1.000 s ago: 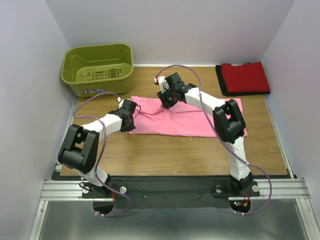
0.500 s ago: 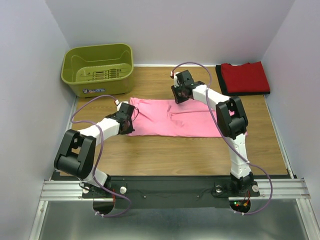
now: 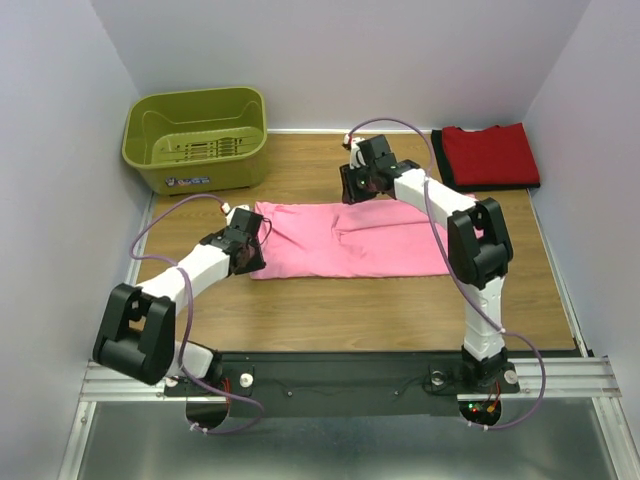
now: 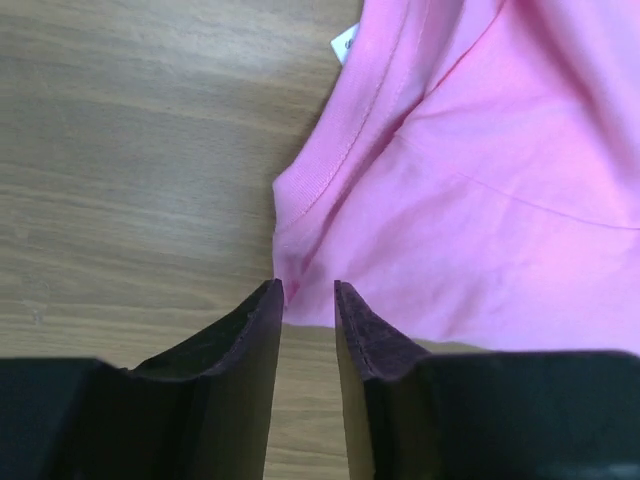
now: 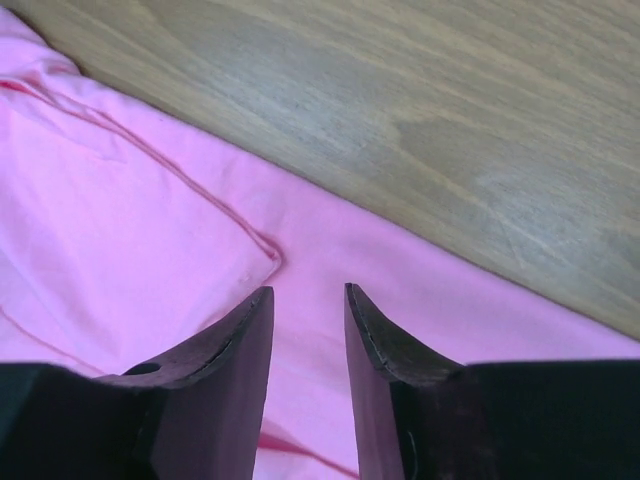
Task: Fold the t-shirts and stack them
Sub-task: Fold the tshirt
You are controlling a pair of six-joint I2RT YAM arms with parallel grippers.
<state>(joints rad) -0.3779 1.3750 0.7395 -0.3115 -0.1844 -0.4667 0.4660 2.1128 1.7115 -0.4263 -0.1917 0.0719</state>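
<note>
Pink soft-cloth t-shirt [image 3: 350, 238] lies folded flat in the middle of the brown wooden table [image 3: 350, 305]. The left gripper [image 4: 308, 290] is at its left edge, jaws a little apart with nothing between them. The right gripper [image 5: 308, 292] is above its far edge, jaws also apart and empty. A folded red t-shirt [image 3: 490, 155] rests on a black t-shirt [image 3: 443, 165] in the far right corner, and an olive-green plastic basket [image 3: 195, 96] stands far left.

We see an olive-green plastic basket [image 3: 215, 168] standing upright at the far left corner of the wooden table [image 3: 330, 310], close against the left wall. Its floor is slotted, and there is a small label [image 3: 190, 182] on its near side. Pale walls [image 3: 50, 150] close the table in on three sides, and a grooved aluminium rail [image 3: 350, 378] runs along its near edge.
</note>
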